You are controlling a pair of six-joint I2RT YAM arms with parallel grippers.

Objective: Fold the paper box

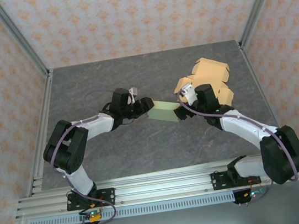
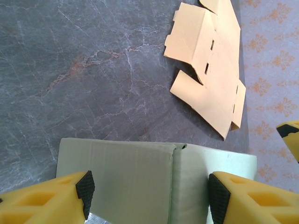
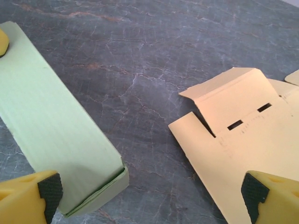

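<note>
From above: the green box [image 1: 163, 111] sits mid-table, closed up, with my left gripper [image 1: 147, 103] at its 9 o'clock end and my right gripper [image 1: 183, 111] at 3. Flat cardboard [image 1: 211, 75] lies at 1.

Left wrist: I straddle the box, half-spread; gripping or resting, I cannot tell.

Right wrist: spread wide, grasping nothing.

Folding looks done; next, lift clear without nudging it.

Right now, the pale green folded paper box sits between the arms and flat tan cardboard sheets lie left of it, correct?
No: the flat tan cardboard sheets lie right of the pale green folded paper box, as the top external view shows. The box does sit between the arms.
</note>
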